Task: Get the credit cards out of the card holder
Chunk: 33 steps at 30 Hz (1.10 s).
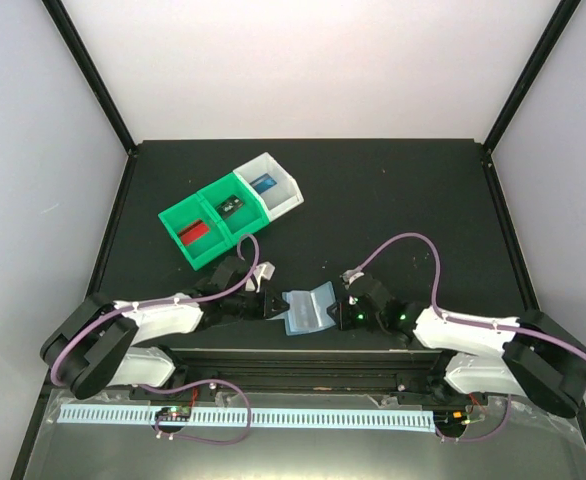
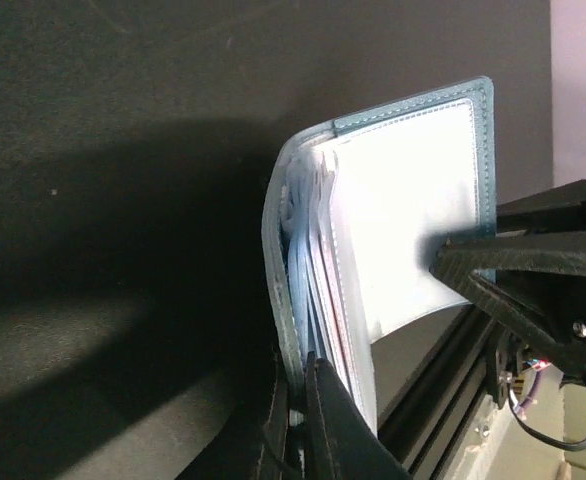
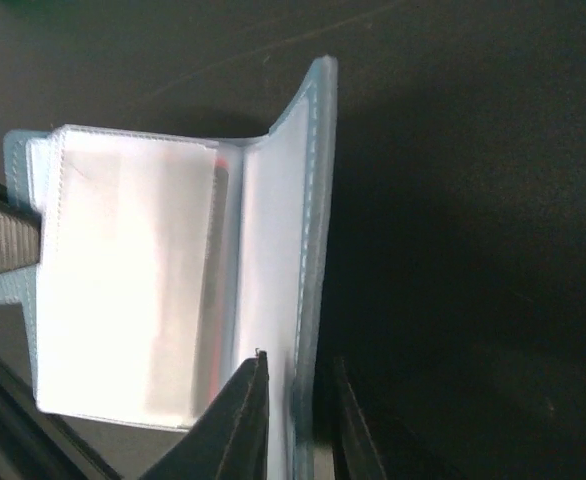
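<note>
The pale blue translucent soft plastic card holder [image 1: 308,308] stands open like a book between the two arms. The left gripper [image 2: 300,378] is clamped tight on the lower edge of one cover panel. The right gripper [image 3: 298,380] straddles the other panel with a sliver of gap at its outer finger, so I cannot tell whether it grips. A thin flat red card [image 1: 191,233], a black card [image 1: 231,207] and a blue card [image 1: 264,184] lie in the green plastic bins [image 1: 195,196] and the white plastic bin [image 1: 285,205]. A reddish tint in an inner sleeve suggests one more inside. If the right side lets go, the floppy holder may fold shut or sag from the left pinch, hiding that sleeve's mouth
</note>
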Each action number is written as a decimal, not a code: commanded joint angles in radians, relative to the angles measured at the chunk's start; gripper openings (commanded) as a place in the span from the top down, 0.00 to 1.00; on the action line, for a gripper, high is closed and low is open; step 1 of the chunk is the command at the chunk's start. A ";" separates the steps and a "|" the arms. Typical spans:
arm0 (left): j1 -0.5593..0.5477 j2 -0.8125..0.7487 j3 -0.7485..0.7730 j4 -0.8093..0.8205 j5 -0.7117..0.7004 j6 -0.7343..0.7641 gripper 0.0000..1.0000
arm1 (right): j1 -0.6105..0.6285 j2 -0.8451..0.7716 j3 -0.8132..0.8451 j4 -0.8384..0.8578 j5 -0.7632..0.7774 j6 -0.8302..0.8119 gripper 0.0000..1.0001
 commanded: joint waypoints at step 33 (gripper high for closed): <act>-0.022 0.008 0.097 -0.112 0.032 0.037 0.98 | 0.145 0.140 0.331 -0.197 -0.027 -0.074 0.31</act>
